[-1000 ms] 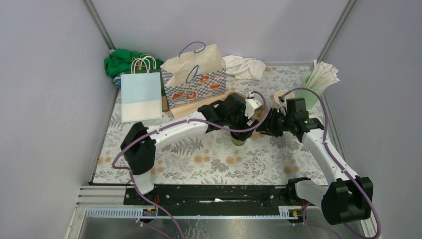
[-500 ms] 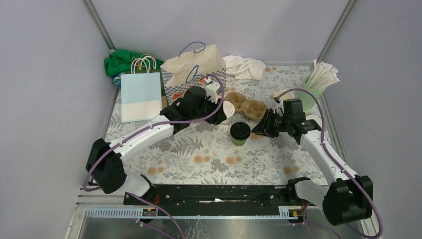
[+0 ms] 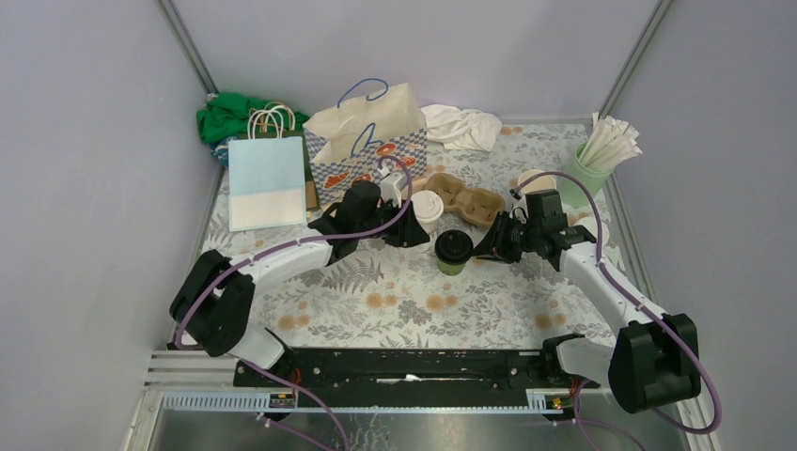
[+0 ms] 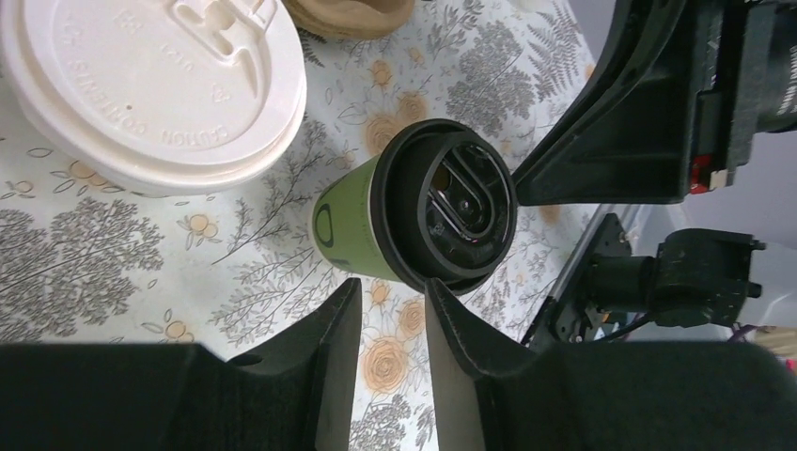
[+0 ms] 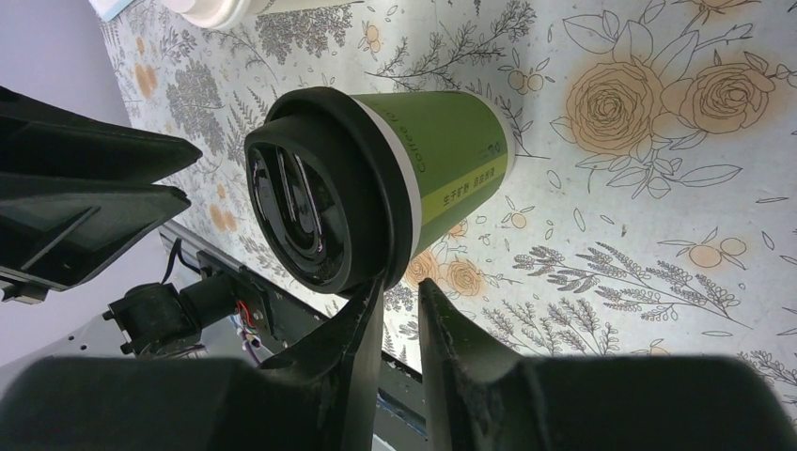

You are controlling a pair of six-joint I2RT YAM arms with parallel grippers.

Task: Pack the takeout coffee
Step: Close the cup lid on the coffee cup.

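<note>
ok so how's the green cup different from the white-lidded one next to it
The green cup has a black lid, the white-lidded cup a white one. The green cup's wall is green, the white-lidded cup's pale. Both stand upright on the table, lids on.

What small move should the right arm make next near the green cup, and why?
Probably open the right gripper wider before advancing: its jaws stand only narrowly apart, with nothing between them, clearly narrower than the black-lidded green cup just ahead, which stands upright on the table, outside the cardboard carrier.
</note>
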